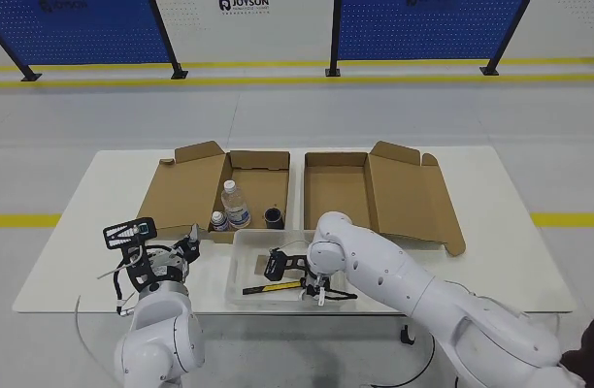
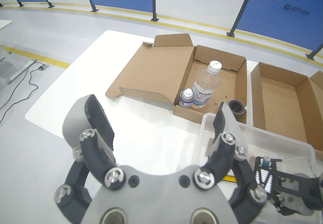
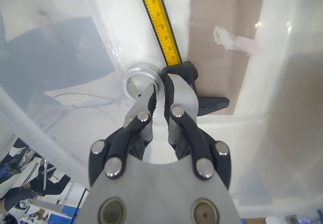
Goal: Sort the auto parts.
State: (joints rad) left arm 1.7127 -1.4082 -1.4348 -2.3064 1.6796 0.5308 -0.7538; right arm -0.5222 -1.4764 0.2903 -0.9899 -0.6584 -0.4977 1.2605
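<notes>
Left gripper (image 2: 157, 109) hangs wide and empty beside the clear tray (image 2: 277, 134). Left box (image 2: 222, 56) holds bottle (image 2: 207, 88), spray can (image 2: 186, 99) and black cylinder (image 2: 236, 107), so it looks partly sorted. Caliper (image 3: 157, 15) and silver ring (image 3: 137, 73) remain in the tray. Right gripper (image 3: 160, 91) straddles the ring's rim, jaws narrow. The right wrist view shows that; in the top view the arm hides it.

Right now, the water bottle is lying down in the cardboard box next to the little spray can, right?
No: the water bottle is standing upright, not lying down, as the left wrist view shows. It is in the cardboard box next to the little spray can.
</notes>
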